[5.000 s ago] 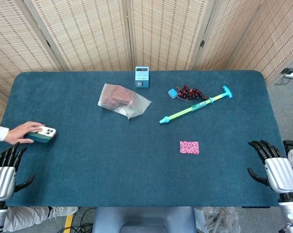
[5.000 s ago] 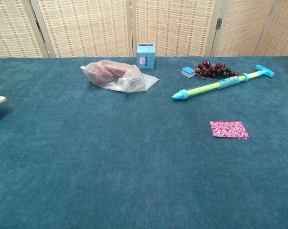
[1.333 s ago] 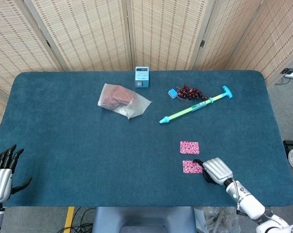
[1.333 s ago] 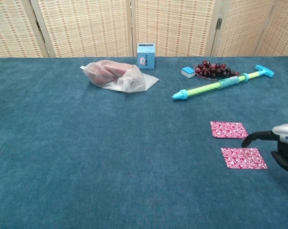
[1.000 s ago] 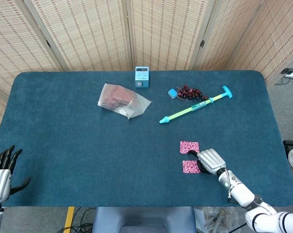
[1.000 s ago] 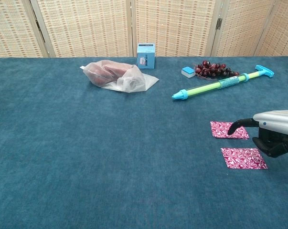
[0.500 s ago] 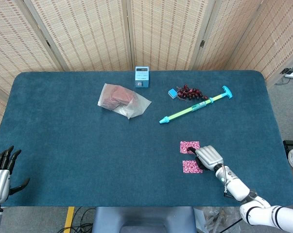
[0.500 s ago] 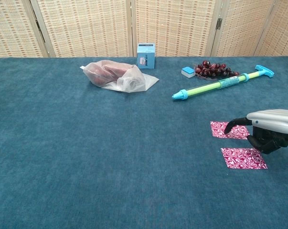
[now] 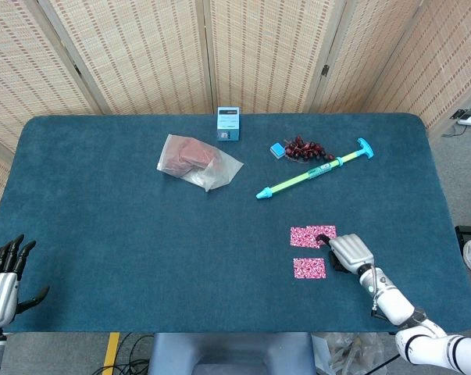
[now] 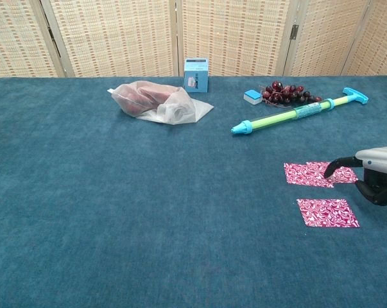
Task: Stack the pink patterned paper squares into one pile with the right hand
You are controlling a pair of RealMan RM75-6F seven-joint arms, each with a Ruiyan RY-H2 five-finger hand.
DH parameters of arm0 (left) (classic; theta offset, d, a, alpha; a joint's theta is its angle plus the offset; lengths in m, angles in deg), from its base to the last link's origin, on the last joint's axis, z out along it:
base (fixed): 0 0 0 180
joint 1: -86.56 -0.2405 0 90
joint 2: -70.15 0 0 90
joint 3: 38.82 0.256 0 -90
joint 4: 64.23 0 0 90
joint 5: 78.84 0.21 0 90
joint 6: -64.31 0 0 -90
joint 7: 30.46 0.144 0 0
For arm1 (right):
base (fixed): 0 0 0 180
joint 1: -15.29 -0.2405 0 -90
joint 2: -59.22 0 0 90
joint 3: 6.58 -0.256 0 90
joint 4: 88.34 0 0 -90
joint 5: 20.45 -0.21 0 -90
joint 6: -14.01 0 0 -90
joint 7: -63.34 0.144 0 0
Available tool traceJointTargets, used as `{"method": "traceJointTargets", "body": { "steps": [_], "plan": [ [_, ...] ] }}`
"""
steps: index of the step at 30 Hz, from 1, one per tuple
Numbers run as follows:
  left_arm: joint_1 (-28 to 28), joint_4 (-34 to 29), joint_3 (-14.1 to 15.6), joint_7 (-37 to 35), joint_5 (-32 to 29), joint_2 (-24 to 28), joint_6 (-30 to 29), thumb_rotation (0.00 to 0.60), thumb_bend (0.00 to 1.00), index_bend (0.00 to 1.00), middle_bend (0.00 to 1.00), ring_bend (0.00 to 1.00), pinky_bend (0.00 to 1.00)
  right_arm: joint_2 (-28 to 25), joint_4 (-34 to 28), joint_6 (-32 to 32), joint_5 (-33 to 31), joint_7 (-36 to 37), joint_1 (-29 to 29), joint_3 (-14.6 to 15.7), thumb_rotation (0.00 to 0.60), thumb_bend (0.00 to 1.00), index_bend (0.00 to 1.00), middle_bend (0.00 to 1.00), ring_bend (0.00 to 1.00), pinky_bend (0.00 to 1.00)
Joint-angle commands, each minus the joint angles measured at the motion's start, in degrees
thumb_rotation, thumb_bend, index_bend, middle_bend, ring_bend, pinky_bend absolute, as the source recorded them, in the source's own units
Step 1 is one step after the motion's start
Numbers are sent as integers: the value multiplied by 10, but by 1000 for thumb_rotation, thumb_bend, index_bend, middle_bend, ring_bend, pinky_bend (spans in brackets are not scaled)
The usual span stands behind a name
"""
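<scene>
Head view: nothing's properly stacked yet, looks like; the far squares point(image 9: 312, 235) lie fanned, one sliding off the other, and the near square point(image 9: 309, 268) sits alone just below them; the right hand point(image 9: 349, 252) is just right of both, a fingertip on the far pair's right edge, holding nothing; left hand point(image 9: 2, 277) idles off the table point(image 9: 126, 234), fingers spread.

Chest view: same story; fingertip point(image 10: 330, 171) presses the upper sheet, other fingers curled under, near square just beside the hand.

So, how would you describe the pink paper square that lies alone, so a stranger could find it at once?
Look at the near right part of the blue table, just left of the right hand. The lone pink square lies nearest the table's front edge, apart from the overlapping pink squares behind it, and nothing touches it.
</scene>
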Motion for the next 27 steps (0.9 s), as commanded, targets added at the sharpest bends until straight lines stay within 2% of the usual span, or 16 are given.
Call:
{"method": "traceJointTargets", "body": {
  "steps": [1, 13, 27],
  "plan": [
    [1, 0, 0, 1, 1, 0, 1, 600, 256, 129, 46, 42, 106, -4, 1, -4, -1, 3, 5, 2, 600, 899, 189, 1000, 1000, 1000],
    [2, -5, 1, 7, 3, -1, 2, 600, 256, 129, 46, 42, 106, -16, 6, -12, -3, 9, 17, 5, 600, 899, 189, 1000, 1000, 1000],
    [1, -6, 0, 7, -1, 0, 1, 600, 256, 129, 46, 42, 106, 0, 18, 4, 5, 15, 5, -1, 600, 896, 189, 1000, 1000, 1000]
  ]
}}
